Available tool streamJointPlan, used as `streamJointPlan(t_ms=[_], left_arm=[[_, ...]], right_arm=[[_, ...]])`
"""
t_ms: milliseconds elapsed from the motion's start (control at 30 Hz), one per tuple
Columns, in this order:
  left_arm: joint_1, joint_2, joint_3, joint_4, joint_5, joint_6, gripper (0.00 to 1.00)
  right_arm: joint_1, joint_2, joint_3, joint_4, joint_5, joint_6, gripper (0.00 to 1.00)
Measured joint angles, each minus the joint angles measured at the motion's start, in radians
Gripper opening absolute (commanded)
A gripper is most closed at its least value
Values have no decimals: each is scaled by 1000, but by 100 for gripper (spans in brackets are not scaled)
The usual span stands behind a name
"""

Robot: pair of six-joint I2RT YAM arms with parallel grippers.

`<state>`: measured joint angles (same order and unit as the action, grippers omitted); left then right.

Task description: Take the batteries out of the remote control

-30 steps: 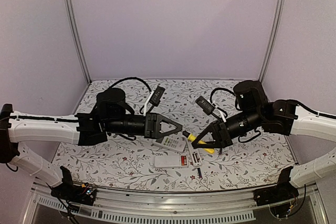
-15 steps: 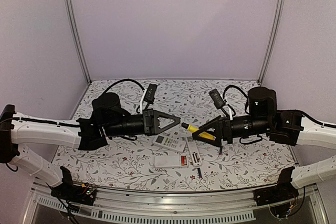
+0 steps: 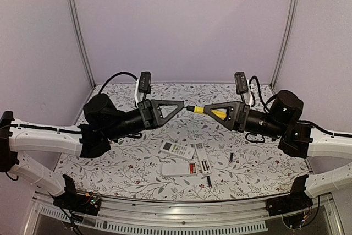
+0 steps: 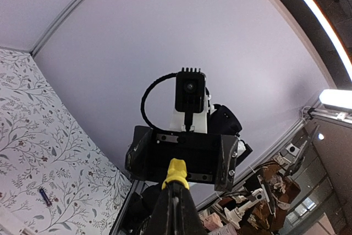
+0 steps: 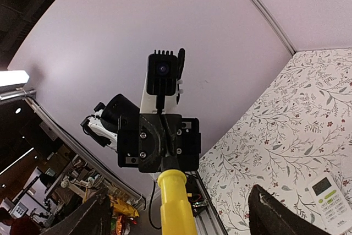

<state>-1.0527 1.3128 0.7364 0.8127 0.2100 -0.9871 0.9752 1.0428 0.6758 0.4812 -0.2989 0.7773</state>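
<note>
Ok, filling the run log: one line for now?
left tool shut on yellow pen | right tool open around it | both midair

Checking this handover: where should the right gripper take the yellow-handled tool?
On the handle of the yellow-handled tool, end-on from the right: the left gripper pinches its opposite end, leaving the handle level and free between the right gripper's open fingers.

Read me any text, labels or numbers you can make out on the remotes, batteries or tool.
Nothing is legible in any view.
Keypad remote: button labels too small to read.
Open remote: no readable text.
Batteries: too small to tell any print.
Tool: plain yellow handle, no marking shows.
</note>
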Motion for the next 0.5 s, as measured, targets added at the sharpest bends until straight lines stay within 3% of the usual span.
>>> streamJointPlan(t_ms=[233, 400, 500], left_arm=[[0, -2, 0, 22, 1, 6, 0], [0, 3, -7, 33, 3, 6, 0], [0, 6, -7, 34, 6, 7, 0]], right_arm=[[0, 81, 71, 27, -55, 18, 52], [0, 100, 76, 24, -75, 21, 45], [0, 107, 85, 20, -78, 23, 29]])
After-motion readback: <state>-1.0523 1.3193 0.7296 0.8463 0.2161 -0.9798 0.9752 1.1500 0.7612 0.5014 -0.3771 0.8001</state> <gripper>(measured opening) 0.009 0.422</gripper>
